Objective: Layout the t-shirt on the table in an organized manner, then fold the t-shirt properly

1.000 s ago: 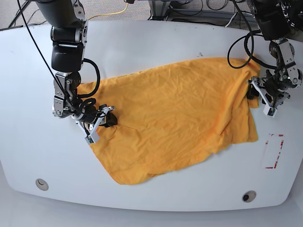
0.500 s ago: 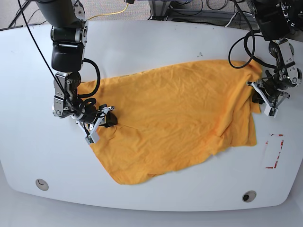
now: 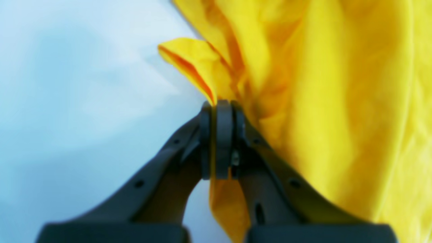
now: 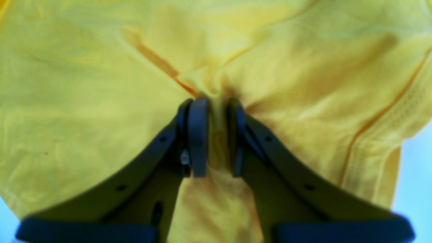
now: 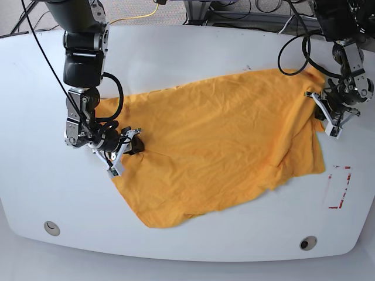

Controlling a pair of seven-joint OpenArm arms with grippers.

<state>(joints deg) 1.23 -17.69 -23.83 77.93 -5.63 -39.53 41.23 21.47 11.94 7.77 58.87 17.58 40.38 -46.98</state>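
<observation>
Now that our left claw point(image 3: 218, 108) has snapped onto the t-shirt point(image 5: 217, 146) edge, like our right claw point(image 4: 212, 111), we stretch it flat across the worktop point(image 5: 187, 52).

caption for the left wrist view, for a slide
Left claw shut on a bunched edge of the yellow t-shirt above the white table.

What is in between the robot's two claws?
The t-shirt stretches across the table between the left gripper and right gripper, seen in the base view.
</observation>
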